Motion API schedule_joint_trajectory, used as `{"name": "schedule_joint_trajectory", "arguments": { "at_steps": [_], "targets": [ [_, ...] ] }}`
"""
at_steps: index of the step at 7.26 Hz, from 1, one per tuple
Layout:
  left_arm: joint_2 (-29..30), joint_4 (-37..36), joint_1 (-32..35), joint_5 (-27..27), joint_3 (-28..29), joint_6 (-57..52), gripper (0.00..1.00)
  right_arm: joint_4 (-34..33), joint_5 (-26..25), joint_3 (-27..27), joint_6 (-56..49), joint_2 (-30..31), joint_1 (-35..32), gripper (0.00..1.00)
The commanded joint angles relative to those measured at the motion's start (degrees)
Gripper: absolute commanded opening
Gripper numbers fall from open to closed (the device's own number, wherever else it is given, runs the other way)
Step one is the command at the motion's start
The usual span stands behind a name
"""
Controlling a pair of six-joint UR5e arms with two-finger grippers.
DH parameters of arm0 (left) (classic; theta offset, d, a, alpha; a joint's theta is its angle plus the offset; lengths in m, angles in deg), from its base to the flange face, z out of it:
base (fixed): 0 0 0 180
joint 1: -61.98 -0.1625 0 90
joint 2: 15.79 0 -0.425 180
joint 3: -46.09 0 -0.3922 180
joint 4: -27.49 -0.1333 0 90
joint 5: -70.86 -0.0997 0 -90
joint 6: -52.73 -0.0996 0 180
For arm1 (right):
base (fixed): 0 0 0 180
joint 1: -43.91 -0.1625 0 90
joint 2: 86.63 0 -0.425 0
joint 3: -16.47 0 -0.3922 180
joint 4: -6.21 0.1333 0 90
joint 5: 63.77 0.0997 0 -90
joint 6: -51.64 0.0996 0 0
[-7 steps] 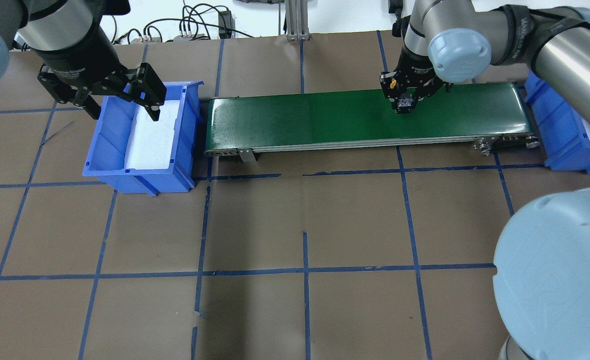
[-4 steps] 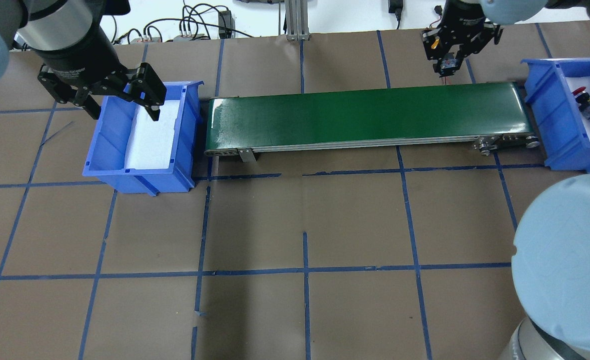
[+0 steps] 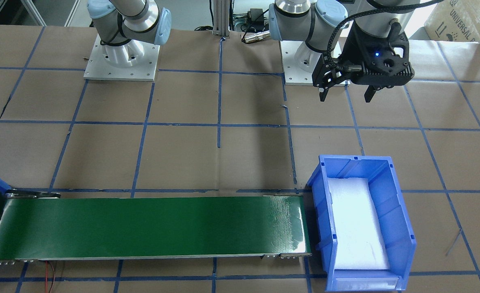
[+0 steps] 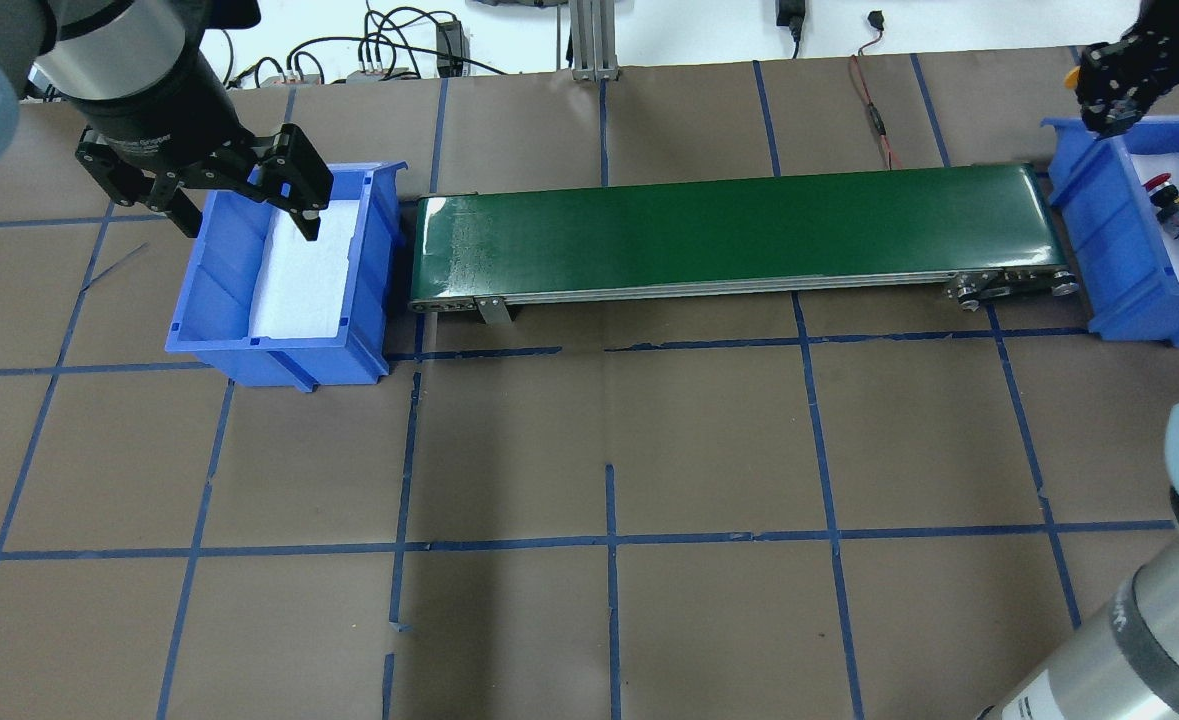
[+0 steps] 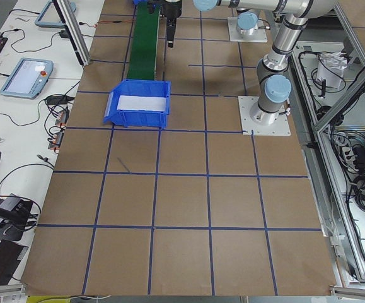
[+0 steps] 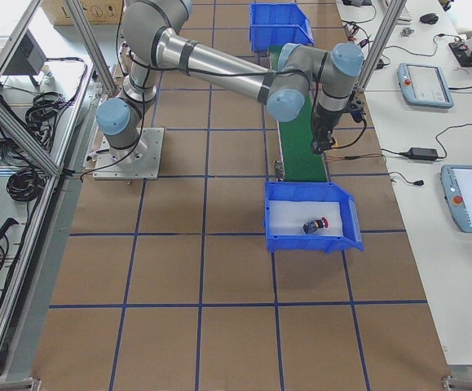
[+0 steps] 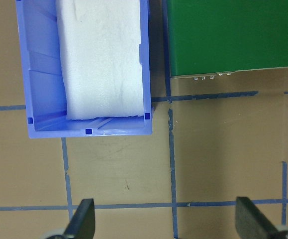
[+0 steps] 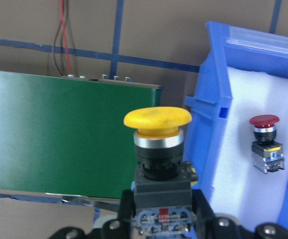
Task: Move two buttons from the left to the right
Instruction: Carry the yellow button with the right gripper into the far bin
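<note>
The right hand [image 8: 162,224] clamps the yellow button [image 8: 157,149] by its block, cap sideways, just short of the right bin [image 4: 1099,235], likely to set it beside the red button [image 8: 265,149] on the foam, while the left hand [image 4: 251,228] hangs wide open over the table beside the left bin [image 4: 199,290].

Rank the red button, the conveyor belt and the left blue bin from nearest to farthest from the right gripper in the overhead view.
From the right gripper, holding the yellow button:
1. red button, in the right blue bin beside it.
2. conveyor belt, across the middle.
3. left blue bin, at the far left end.
</note>
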Motion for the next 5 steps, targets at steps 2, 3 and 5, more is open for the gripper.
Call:
{"name": "schedule_joint_trajectory", "arguments": {
  "at_steps": [2, 3, 5],
  "targets": [
    [0.0, 0.11, -0.13, -0.01, -0.05, -0.07, 1.0, -6.36, 3.02, 0.02, -13.41, -6.7, 10.03, 0.28],
    [0.0, 0.2, -0.13, -0.01, -0.05, -0.07, 1.0, -6.91, 3.05, -0.42, -13.42, -7.43, 10.66, 0.28],
    [0.0, 0.11, -0.04, -0.01, -0.05, -0.07, 1.0, -7.01, 2.96, -0.51, -13.51, -10.67, 10.76, 0.3]
  ]
}}
